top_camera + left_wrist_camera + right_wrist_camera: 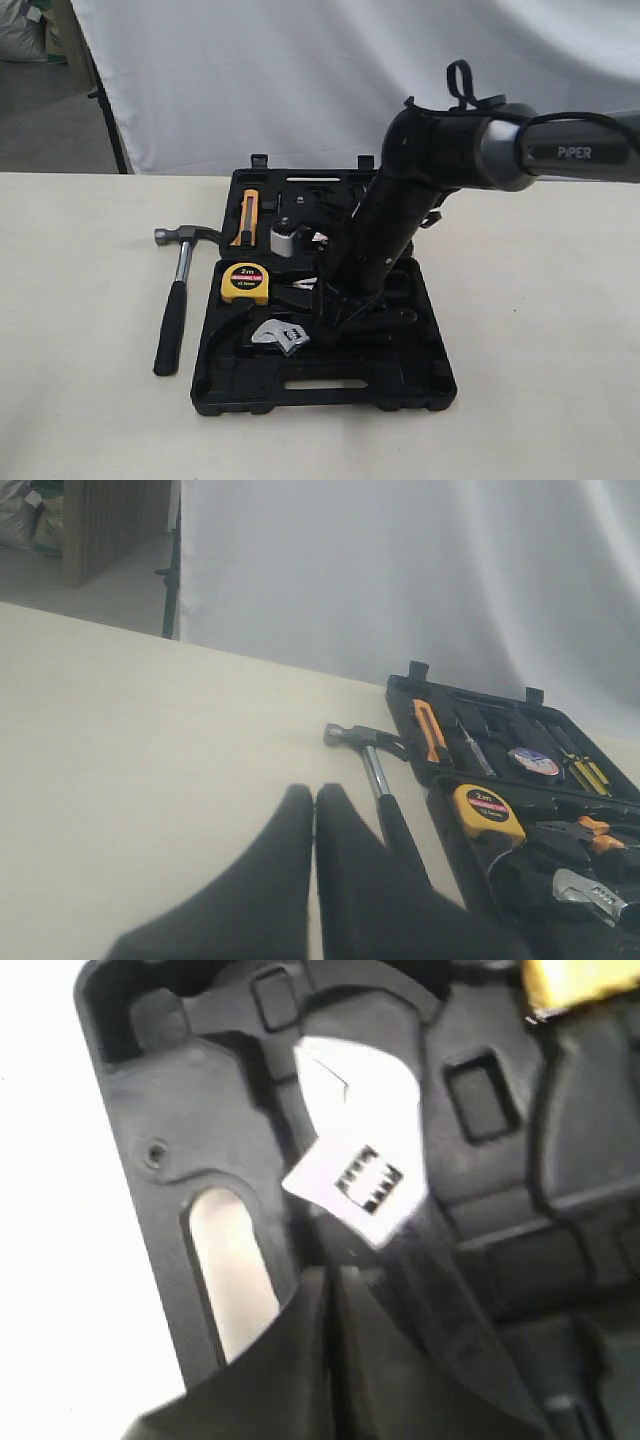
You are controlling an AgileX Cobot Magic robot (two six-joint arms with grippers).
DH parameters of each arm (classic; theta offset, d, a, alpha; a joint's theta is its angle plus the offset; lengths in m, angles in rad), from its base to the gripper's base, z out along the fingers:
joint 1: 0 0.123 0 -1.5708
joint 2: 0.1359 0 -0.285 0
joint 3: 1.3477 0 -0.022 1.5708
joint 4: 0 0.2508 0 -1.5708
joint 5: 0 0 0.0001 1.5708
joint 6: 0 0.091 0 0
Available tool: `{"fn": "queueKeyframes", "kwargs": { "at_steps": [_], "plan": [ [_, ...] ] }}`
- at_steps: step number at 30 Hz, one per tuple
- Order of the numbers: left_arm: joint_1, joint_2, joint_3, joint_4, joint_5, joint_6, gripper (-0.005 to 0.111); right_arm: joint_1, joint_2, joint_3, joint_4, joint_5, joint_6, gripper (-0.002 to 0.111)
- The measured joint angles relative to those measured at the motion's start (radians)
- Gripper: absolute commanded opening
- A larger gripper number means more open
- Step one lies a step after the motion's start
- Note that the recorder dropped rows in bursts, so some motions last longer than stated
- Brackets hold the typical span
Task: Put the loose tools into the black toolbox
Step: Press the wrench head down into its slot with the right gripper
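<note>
The black toolbox [432, 385] lies open mid-table. An adjustable wrench [281, 336] with a silver head [362, 1155] lies in the near half, by the oblong slot [228, 1270]. My right gripper [333, 1273] is shut and empty, its tip just beside the wrench's black handle [445, 1305]; in the exterior view it [335, 320] reaches down into the box. The claw hammer [176, 296] lies on the table left of the box. The small tape roll [533, 762] sits in the far half. My left gripper [314, 796] is shut and level, held high and well short of the hammer [375, 775].
A yellow tape measure [245, 282], orange-sleeved pliers [592, 831] and an orange utility knife [247, 217] sit in the box's recesses. The right arm [400, 200] hides much of the box. A white backdrop hangs behind the table.
</note>
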Motion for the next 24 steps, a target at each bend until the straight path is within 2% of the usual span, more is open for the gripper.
{"fn": "queueKeyframes", "kwargs": {
  "at_steps": [3,15,24],
  "plan": [
    [0.0,0.0,0.0,0.0,0.0,0.0,0.001,0.031,0.033,0.0,-0.021,-0.03,-0.006,0.001],
    [0.0,0.0,0.0,0.0,0.0,0.0,0.001,0.032,0.056,0.0,-0.067,-0.193,0.02,0.001],
    [0.0,0.0,0.0,0.0,0.0,0.0,0.001,0.033,0.056,0.0,-0.115,-0.22,0.085,0.001]
  ]
}}
